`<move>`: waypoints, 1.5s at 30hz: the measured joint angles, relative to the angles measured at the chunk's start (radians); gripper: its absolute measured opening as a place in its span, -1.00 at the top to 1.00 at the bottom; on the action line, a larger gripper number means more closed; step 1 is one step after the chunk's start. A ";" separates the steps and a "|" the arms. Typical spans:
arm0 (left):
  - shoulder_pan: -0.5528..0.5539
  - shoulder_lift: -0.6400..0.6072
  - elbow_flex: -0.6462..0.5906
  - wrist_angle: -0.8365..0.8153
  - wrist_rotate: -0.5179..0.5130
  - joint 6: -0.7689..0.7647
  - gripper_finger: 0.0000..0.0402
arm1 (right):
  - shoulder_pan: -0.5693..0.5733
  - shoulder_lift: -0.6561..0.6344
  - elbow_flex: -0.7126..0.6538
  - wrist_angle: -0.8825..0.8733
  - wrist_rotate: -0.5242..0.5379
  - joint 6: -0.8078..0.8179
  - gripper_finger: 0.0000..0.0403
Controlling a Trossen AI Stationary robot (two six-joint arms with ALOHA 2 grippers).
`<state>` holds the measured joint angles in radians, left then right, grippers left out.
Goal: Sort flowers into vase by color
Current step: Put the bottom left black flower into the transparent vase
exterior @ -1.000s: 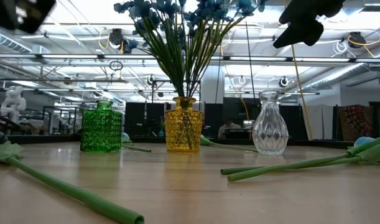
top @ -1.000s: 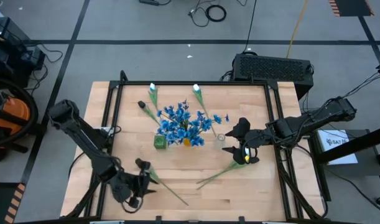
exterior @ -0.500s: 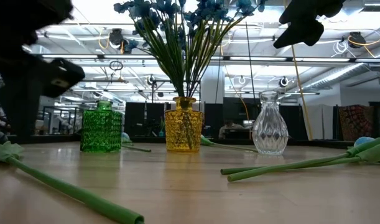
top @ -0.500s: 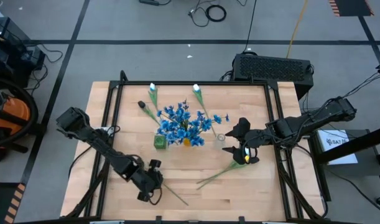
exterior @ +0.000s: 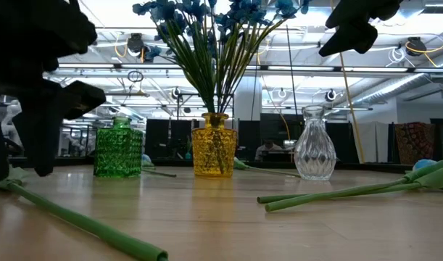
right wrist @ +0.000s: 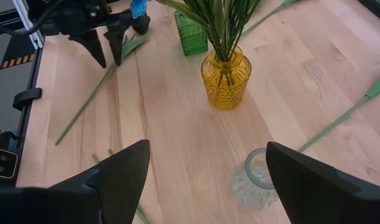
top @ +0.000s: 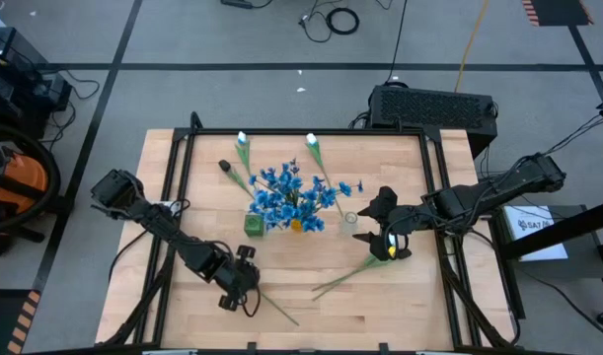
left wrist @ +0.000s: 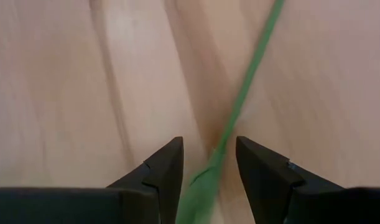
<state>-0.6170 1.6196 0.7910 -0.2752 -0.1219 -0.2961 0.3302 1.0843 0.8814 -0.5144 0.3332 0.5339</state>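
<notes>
A flower with a dark head point(right wrist: 138, 9) lies flat on the near left of the table, its green stem point(top: 276, 308) running toward the near edge. My left gripper point(top: 238, 279) is low over its head end, open, with one finger on either side of the stem point(left wrist: 236, 112); no touch shows. My right gripper point(top: 385, 229) hangs open and high above the table near the clear vase point(top: 350, 218). Blue flowers point(top: 291, 192) stand in the yellow vase point(right wrist: 224, 78). The green vase point(exterior: 119, 149) holds nothing.
Two white tulips point(top: 243, 140) point(top: 312, 141) and a dark bud point(top: 223, 166) lie near the far edge. Another pale-headed flower point(top: 355, 268) lies below my right gripper. The three vases stand in a row mid-table. Bare wood lies toward the near edge.
My left gripper has turned and shifted slightly far, and has come down over the head end of the lying dark flower, close to the table. The flowers and my right arm have stayed still.
</notes>
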 joint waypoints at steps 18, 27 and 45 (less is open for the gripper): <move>0.000 -0.004 -0.075 0.059 -0.030 0.025 0.59 | 0.000 0.000 0.000 0.001 0.000 0.004 -0.55; 0.000 -0.003 -0.075 0.061 -0.008 0.017 0.85 | 0.000 0.000 0.000 0.001 0.000 0.004 -0.55; -0.001 -0.103 0.089 -0.245 0.009 0.014 0.96 | 0.000 -0.007 -0.002 0.072 -0.047 -0.052 -0.55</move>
<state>-0.6182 1.5168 0.8797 -0.5198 -0.1124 -0.2821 0.3302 1.0778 0.8799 -0.4423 0.2857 0.4818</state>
